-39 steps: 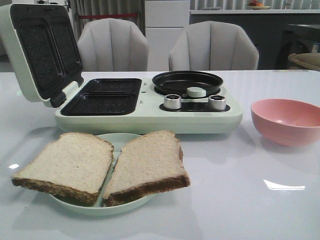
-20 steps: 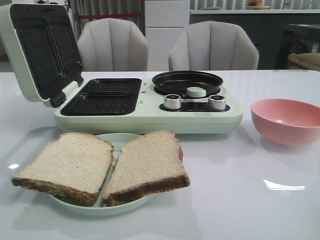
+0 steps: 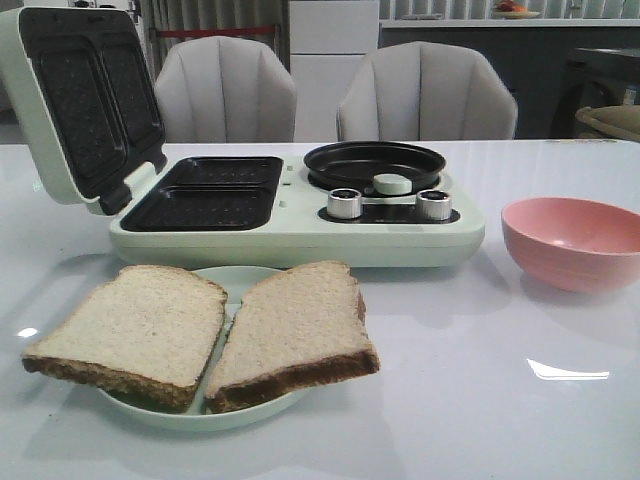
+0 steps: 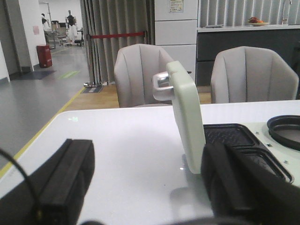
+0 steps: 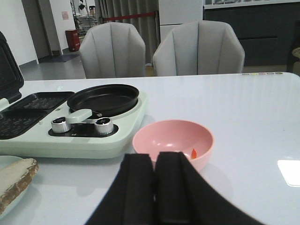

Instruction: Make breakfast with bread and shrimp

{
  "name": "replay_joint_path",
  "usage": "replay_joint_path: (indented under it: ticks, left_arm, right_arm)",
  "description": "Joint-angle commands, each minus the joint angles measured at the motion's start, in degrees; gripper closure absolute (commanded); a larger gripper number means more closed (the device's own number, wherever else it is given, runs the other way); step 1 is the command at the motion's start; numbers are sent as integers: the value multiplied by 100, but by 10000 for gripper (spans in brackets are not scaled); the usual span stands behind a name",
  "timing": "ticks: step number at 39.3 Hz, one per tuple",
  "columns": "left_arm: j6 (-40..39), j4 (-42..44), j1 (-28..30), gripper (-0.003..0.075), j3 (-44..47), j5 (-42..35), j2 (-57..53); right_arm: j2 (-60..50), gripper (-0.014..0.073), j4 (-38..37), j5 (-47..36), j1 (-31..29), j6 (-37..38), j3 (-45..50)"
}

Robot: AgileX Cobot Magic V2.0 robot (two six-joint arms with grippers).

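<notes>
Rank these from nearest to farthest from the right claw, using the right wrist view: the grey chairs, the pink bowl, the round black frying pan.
1. The pink bowl, on the table just beyond the right claw.
2. The round black frying pan, farther back, set in the pale green breakfast maker.
3. The grey chairs, behind the table's far edge.

Two grey chairs point(image 3: 335, 90) behind white table point(image 3: 560, 420); curtains point(image 4: 117, 28) beyond.

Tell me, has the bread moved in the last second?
No. Both bread slices lie on the plate as before, at the same spot in front of the breakfast maker in the front view.
</notes>
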Motion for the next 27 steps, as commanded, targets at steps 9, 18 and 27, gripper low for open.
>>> replay_joint_path:
  ticks: [9,18,27]
  left_arm:
    - [298,780,-433,176,-1062,190,689]
    - [793,822,-1095,176,-1545,707,1739]
    - [887,1246,-1427,176,-1669,803,2526]
  right_arm:
    - [-125,443,-14,-491,-27,-46,-96]
    - [-125,443,-14,-491,-27,-46,-96]
    - [-125,443,-14,-491,-27,-46,-96]
